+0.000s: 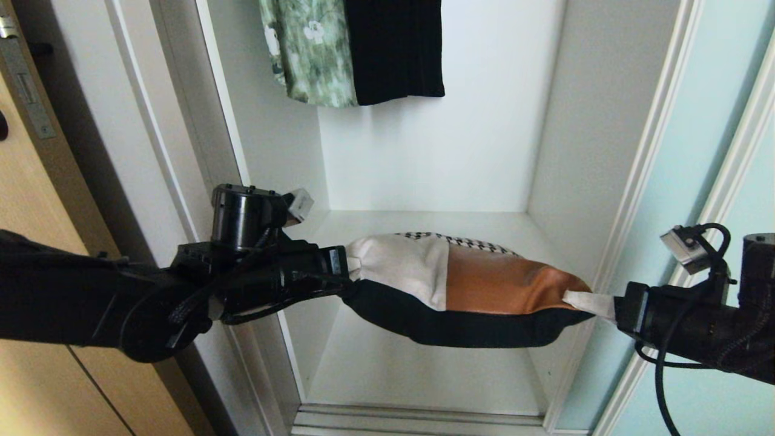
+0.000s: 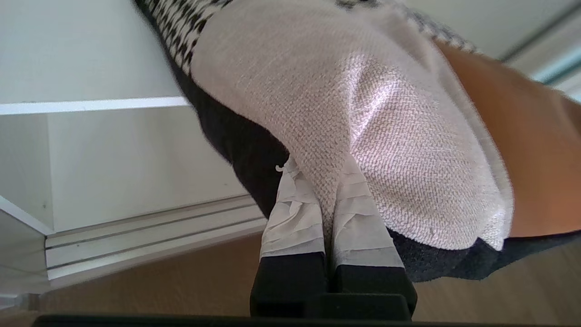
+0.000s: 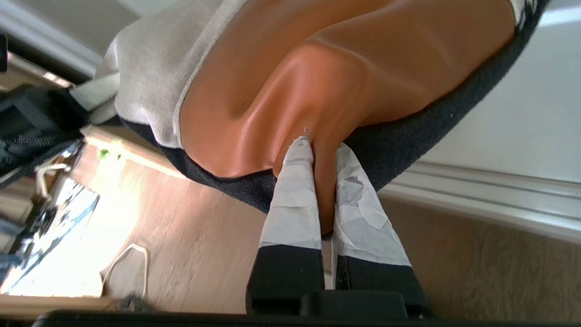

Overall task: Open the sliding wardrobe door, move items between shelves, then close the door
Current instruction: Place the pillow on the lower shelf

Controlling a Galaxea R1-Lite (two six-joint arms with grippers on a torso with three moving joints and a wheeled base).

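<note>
A square cushion [image 1: 466, 284] with a houndstooth band, beige and rust-brown patches and a black back hangs stretched between my two grippers, in front of the open wardrobe. My left gripper [image 1: 350, 266] is shut on its beige corner [image 2: 327, 181]. My right gripper [image 1: 590, 303] is shut on its rust-brown corner [image 3: 320, 181]. The cushion sags in the air above the lower white shelf [image 1: 418, 369], level with the front edge of the upper shelf [image 1: 363, 223]. The sliding wardrobe door [image 1: 696, 181], pale aqua glass, stands slid aside at the right.
A green patterned garment [image 1: 309, 48] and a black one [image 1: 396, 48] hang above the upper shelf. A tan wooden door [image 1: 36, 242] with a metal latch plate stands at the left. The ridged floor track [image 1: 418, 421] runs below the wardrobe opening. Wood floor lies beneath.
</note>
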